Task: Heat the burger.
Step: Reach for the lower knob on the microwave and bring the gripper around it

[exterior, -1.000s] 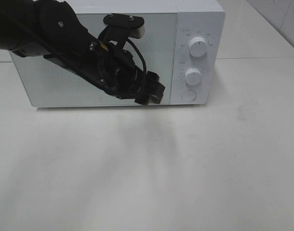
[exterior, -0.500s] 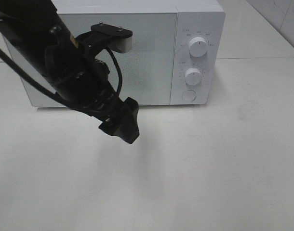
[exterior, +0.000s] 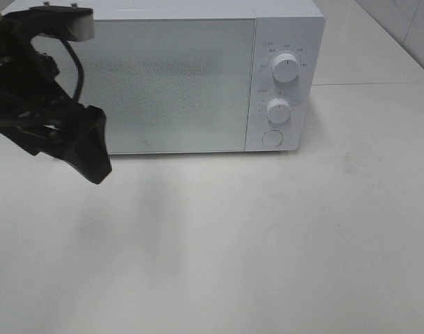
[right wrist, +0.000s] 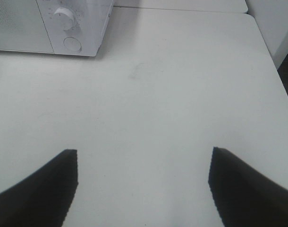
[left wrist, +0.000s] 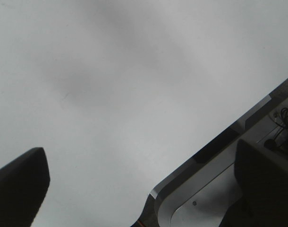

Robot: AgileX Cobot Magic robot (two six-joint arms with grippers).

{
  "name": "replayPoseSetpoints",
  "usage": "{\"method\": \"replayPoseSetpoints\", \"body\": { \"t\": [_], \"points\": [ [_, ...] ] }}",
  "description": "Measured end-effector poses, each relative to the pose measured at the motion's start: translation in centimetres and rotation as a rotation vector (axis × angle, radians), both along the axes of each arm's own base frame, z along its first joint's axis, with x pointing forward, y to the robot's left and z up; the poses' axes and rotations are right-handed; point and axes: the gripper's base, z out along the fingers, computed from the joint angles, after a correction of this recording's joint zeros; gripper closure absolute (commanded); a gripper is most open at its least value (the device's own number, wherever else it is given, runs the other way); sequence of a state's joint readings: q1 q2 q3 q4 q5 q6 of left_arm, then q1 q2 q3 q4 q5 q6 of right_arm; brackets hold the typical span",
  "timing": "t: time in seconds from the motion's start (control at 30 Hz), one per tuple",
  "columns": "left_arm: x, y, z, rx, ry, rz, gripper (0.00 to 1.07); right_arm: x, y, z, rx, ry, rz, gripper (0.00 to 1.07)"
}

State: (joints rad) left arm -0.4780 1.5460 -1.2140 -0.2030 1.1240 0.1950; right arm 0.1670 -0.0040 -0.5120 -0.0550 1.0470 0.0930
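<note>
The burger is out of view in every frame. A white microwave [exterior: 170,76] stands at the back of the white table with its frosted door shut; what is inside cannot be seen. My left gripper [exterior: 92,161] hangs in front of the microwave's left end, above the table. The left wrist view shows it [left wrist: 141,184] open and empty over bare table. My right gripper [right wrist: 141,189] is open and empty, well away from the microwave's control side [right wrist: 73,23]; it does not show in the exterior high view.
The microwave's panel has two white knobs [exterior: 286,68] [exterior: 278,110] and a round button [exterior: 272,138]. The table's edge and a metal frame [left wrist: 215,156] show in the left wrist view. A second table top lies behind on the right [exterior: 365,42].
My left arm has swung away from the front of the microwave door to the left, leaving most of the shut door in view. The right arm has not visibly moved.
</note>
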Motion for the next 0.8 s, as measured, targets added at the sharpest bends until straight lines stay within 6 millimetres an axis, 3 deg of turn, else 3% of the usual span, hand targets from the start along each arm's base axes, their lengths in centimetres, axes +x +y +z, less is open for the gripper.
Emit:
{"method": "replayPoseSetpoints", "body": {
  "t": [0.07,0.23,0.27,0.3,0.47,0.8],
  "points": [
    [0.2,2.0,0.8,0.008,0.002,0.053,0.06,0.0,0.0,0.0,0.0,0.0,0.0,0.31],
    [0.2,4.6,1.9,0.013,-0.002,0.127,0.06,0.0,0.0,0.0,0.0,0.0,0.0,0.31],
    [0.1,6.0,2.3,0.013,-0.011,0.168,0.06,0.0,0.0,0.0,0.0,0.0,0.0,0.31],
    [0.1,6.0,2.3,0.013,-0.011,0.168,0.06,0.0,0.0,0.0,0.0,0.0,0.0,0.31],
    [-1.6,9.7,2.2,0.023,-0.012,0.279,0.06,0.0,0.0,0.0,0.0,0.0,0.0,0.31],
    [-5.8,12.6,1.0,0.041,0.005,0.378,0.06,0.0,0.0,0.0,0.0,0.0,0.0,0.31]
  ]
}}
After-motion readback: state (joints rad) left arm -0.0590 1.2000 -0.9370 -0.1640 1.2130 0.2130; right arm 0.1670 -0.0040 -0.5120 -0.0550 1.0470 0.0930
